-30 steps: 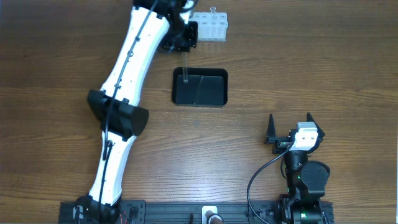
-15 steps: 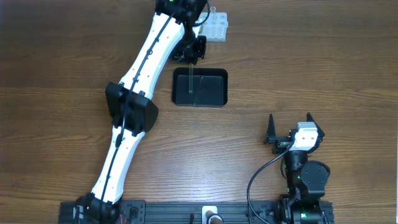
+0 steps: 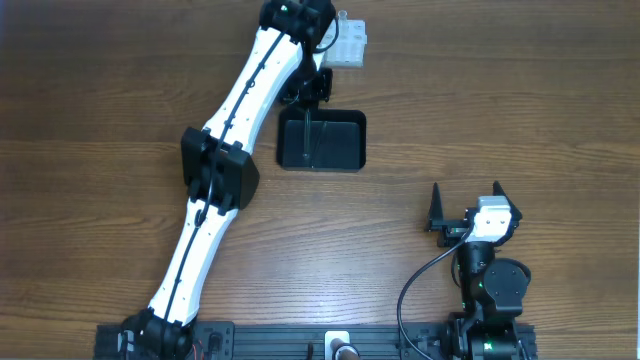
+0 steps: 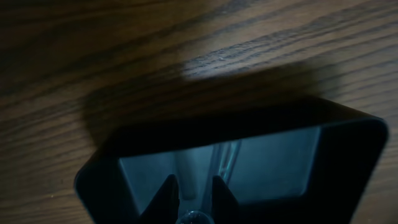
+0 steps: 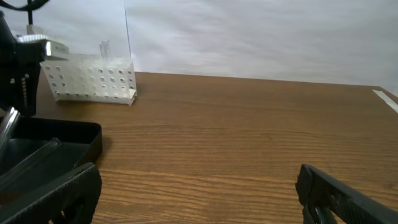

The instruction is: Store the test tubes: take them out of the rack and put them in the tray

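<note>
- Left gripper (image 3: 310,92) (image 4: 194,190): over the tray (image 3: 360,140) (image 4: 357,162), at its left part on the side toward the rack (image 3: 350,47) (image 5: 93,81).
- Its fingers are clamped on the held test tube (image 3: 306,135) (image 4: 185,174), one either side near the open top end.
- Held test tube: roughly upright, with its lower end down inside the tray. Can't tell if the tip touches the tray floor.
- Tray: black, rectangular, on the wooden table (image 3: 500,100), just below the rack in the top view and close to it, but not touching.
- Second test tube (image 3: 323,135) (image 4: 229,158) (image 5: 34,155): lies flat on the tray floor, just beside the held one.
- Rack: white with many holes, at the far edge of the table. One last test tube (image 3: 343,17) (image 5: 104,48) stands upright in it, at the end away from the left arm.
- Right gripper (image 3: 466,198): raised above the table, close to its arm's base and well apart from tray and rack. Its fingers (image 5: 59,190) are spread wide with nothing between them.
- Right wrist view: looks across the table at the rack, the tray wall (image 5: 71,134) and the held test tube (image 5: 7,130).
</note>
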Controlling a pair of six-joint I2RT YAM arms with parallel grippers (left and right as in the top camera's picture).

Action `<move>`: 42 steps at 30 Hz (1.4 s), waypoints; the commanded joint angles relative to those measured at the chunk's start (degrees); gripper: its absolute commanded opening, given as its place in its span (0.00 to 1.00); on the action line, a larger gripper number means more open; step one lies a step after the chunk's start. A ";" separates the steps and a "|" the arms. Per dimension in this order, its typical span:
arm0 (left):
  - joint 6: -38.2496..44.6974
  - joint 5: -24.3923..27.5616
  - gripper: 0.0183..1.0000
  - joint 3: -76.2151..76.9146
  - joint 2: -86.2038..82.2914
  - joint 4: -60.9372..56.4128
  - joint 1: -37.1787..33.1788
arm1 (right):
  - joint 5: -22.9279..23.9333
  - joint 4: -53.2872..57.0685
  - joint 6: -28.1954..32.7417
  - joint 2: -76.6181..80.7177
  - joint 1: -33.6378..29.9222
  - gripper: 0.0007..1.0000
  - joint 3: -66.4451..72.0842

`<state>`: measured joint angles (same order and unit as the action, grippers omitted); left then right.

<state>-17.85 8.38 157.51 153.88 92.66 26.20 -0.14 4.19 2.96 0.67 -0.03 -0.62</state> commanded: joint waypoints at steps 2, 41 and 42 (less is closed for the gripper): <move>-0.42 -0.11 0.02 0.66 2.43 -0.11 -0.17 | -0.66 0.11 -0.31 -0.39 -0.11 0.99 0.31; -0.44 -0.76 0.31 0.66 -1.25 0.15 0.33 | -0.66 0.11 -0.31 -0.39 -0.11 0.99 0.31; -0.44 -1.05 0.33 0.66 -2.86 0.13 0.35 | -0.66 0.11 -0.31 -0.39 -0.11 0.99 0.31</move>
<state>-18.04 8.34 157.51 157.07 92.58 26.30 -0.14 4.19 2.98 0.69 -0.03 -0.62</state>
